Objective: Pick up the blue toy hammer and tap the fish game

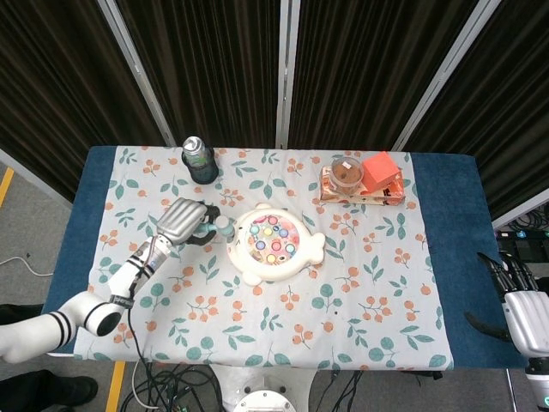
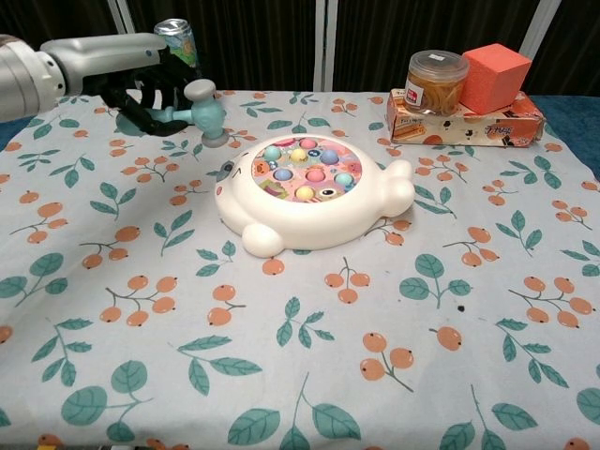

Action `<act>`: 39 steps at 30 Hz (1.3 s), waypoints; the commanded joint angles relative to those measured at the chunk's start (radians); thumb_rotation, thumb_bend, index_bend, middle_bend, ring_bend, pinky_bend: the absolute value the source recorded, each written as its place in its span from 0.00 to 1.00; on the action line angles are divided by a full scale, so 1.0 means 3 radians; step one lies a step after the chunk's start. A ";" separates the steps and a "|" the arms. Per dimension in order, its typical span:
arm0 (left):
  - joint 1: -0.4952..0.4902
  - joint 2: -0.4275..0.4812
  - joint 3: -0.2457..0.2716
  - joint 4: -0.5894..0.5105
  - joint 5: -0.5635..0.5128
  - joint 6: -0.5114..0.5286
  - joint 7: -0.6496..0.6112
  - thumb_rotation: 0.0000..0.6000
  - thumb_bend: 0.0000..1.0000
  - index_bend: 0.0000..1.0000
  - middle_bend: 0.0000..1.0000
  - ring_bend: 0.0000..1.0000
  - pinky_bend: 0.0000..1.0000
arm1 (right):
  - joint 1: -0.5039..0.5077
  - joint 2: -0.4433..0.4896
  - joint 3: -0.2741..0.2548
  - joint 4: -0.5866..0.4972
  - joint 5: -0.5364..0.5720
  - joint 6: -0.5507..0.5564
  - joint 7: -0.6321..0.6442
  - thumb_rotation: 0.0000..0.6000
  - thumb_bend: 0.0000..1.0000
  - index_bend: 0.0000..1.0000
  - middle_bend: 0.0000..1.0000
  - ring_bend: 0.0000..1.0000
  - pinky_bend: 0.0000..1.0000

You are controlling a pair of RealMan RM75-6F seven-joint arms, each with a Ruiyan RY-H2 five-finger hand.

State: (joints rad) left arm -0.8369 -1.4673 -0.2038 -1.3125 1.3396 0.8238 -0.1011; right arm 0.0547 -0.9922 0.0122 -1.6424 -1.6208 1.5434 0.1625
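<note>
The left hand (image 2: 141, 82) grasps the blue toy hammer (image 2: 192, 105), its fingers wrapped round the handle, and holds it lifted off the table (image 2: 300, 375) in the upper left of the chest view. The hammer's head sticks out to the right of the fist, with its long axis running roughly up and down and one pale face pointing downward. The fish game (image 2: 314, 192), a white whale-shaped toy with a pink disc of coloured fish on top, sits on the flowered cloth near the middle of the frame, to the right of the hammer head and lower in the picture. In the head view the hammer (image 1: 221, 227) shows just beside the game's left rim (image 1: 236, 240), seemingly not touching it, while the left hand (image 1: 182, 221) lies further left. So I judge the tap calls for a short carry rightward over the disc and then a drop of the head. The right hand (image 1: 523, 313) rests far off at the lower right edge of the head view, past the table's edge, fingers apart and holding nothing, so the left arm is plainly the nearer one. A drinks can (image 2: 180, 70) stands close behind the left hand, and a jar (image 2: 436, 82) and an orange block (image 2: 495, 77) sit on a box in the upper right.
</note>
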 commanded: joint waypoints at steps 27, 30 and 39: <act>-0.0740 -0.0348 -0.0098 0.0406 -0.0710 -0.0793 0.0603 1.00 0.64 0.68 0.61 0.52 0.60 | 0.0049 -0.0030 0.0014 0.0077 0.0055 -0.0115 0.0095 1.00 0.05 0.05 0.19 0.00 0.07; -0.0726 -0.0293 -0.0119 0.0343 -0.0756 -0.0734 0.0606 1.00 0.64 0.68 0.61 0.52 0.60 | 0.0046 -0.0026 0.0017 0.0076 0.0052 -0.0103 0.0094 1.00 0.05 0.05 0.19 0.00 0.07; -0.0690 -0.0108 -0.0127 0.0117 -0.0804 -0.0667 0.0580 1.00 0.64 0.68 0.61 0.52 0.60 | 0.0048 -0.0033 0.0021 0.0080 0.0053 -0.0103 0.0100 1.00 0.05 0.05 0.19 0.00 0.07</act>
State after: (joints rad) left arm -1.0438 -1.4979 -0.2443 -1.2796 1.1007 0.6244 0.0722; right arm 0.0692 -1.0020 0.0185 -1.6184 -1.6050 1.5124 0.1925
